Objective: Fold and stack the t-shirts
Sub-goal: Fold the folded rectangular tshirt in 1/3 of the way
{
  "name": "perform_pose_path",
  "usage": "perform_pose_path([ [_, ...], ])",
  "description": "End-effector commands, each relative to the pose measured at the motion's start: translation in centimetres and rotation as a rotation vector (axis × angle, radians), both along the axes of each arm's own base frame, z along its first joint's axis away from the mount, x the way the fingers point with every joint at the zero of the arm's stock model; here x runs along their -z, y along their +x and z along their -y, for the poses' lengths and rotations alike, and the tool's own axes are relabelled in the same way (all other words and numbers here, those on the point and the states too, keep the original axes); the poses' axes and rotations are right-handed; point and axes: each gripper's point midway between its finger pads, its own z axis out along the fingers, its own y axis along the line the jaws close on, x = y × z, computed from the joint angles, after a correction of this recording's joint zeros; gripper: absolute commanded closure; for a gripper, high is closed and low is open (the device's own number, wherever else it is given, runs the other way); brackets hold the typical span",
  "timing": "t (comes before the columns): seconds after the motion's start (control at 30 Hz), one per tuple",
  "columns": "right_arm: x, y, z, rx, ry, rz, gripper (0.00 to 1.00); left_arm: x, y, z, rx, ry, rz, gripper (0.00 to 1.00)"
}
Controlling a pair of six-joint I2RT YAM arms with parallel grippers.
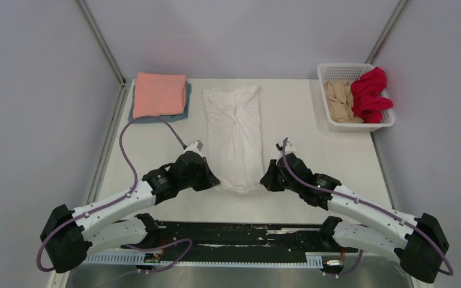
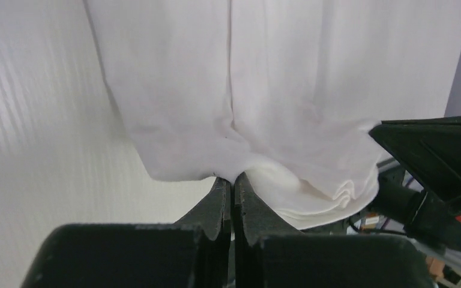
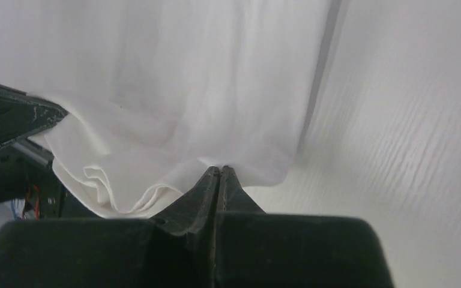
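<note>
1. We see the white t-shirt at the middle of the table. It is folded into a long narrow strip that runs from the far side toward the arms. The cloth is soft and thin, with creases twisting across its far half.
2. At its near end the layers bunch into rounded, stacked folds, and the hem curls up between the two grippers.
3. The left gripper has its black fingers pressed together with no gap, and the near left corner of the hem is nipped at their tips.
4. The right gripper is closed just as tightly, pinching the near right corner of the same hem.
5. At the far left corner we find the salmon pink t-shirt, folded into a neat flat square. It rests on the folded grey-blue t-shirt, which shows only at the edges.
6. At the far right stands a white plastic lattice basket. It holds the beige t-shirt and the red t-shirt, both crumpled, and the red one spills over the rim.
</note>
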Motion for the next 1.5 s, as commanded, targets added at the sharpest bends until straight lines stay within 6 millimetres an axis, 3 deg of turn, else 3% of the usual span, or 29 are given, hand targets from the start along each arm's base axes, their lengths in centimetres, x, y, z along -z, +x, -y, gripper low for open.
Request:
perform_pose_path([
  [0.0,-5.4,7.2,-1.8,0.045,0.083,0.176,1.0,-2.8,5.4,0.0,-0.024,0.017,0.118,1.0],
  [0.1,-6.8,11.3,-1.6,0.11,0.033,0.221,1.0,-2.5,9.0,-1.3,-0.1,0.064,0.1,1.0],
  [0.13,-7.0,12.5,-1.5,0.126,0.021,0.231,1.0,-3.5,10.1,-1.1,-0.103,0.054,0.115,1.0],
  [0.17,-7.3,13.7,-1.4,0.139,0.011,0.239,1.0,-2.8,11.3,-1.7,-0.128,0.071,0.096,1.0],
  [0.2,-7.4,14.9,-1.2,0.155,0.003,0.242,1.0,-3.8,12.4,-1.3,-0.123,0.056,0.116,1.0],
  [0.23,-7.5,16.0,-1.1,0.165,-0.003,0.249,1.0,-2.8,13.5,-1.8,-0.143,0.076,0.093,1.0],
  [0.27,-7.5,17.1,-0.9,0.176,-0.01,0.253,1.0,-3.7,14.3,-1.3,-0.129,0.054,0.102,1.0],
  [0.3,-7.5,18.0,-0.8,0.182,-0.015,0.258,1.0,-2.7,15.2,-1.7,-0.138,0.068,0.072,1.0],
  [0.33,-7.5,18.9,-0.8,0.179,-0.019,0.262,1.0,-3.2,16.1,-1.3,-0.128,0.057,0.077,1.0],
  [0.5,-6.0,22.7,-0.5,0.187,-0.043,0.246,1.0,-1.7,20.2,-2.2,-0.159,0.064,0.03,1.0],
  [0.53,-5.7,23.4,-0.4,0.19,-0.04,0.242,1.0,-0.7,20.6,-2.3,-0.155,0.076,0.004,1.0],
  [0.57,-5.6,24.0,-0.4,0.185,-0.035,0.241,1.0,-1.0,21.6,-2.6,-0.167,0.071,0.01,1.0],
  [0.73,-4.5,26.5,-0.9,0.136,-0.04,0.239,1.0,1.2,23.7,-3.4,-0.175,0.103,-0.037,1.0],
  [0.9,-3.1,28.7,-0.1,0.152,-0.044,0.229,1.0,1.3,26.0,-3.6,-0.18,0.111,-0.033,1.0],
  [1.07,-1.2,30.6,0.5,0.152,-0.052,0.212,1.0,2.3,27.4,-3.2,-0.161,0.114,-0.05,0.93],
  [1.23,-0.9,33.0,0.5,0.133,-0.052,0.267,1.0,3.6,28.7,-3.4,-0.172,0.135,-0.074,0.9],
  [1.33,-0.7,33.5,0.6,0.131,-0.045,0.261,1.0,3.6,29.2,-3.4,-0.167,0.134,-0.081,0.87],
  [1.47,-0.5,32.6,0.4,0.113,-0.024,0.234,0.97,3.8,28.7,-3.2,-0.148,0.124,-0.094,0.88],
])
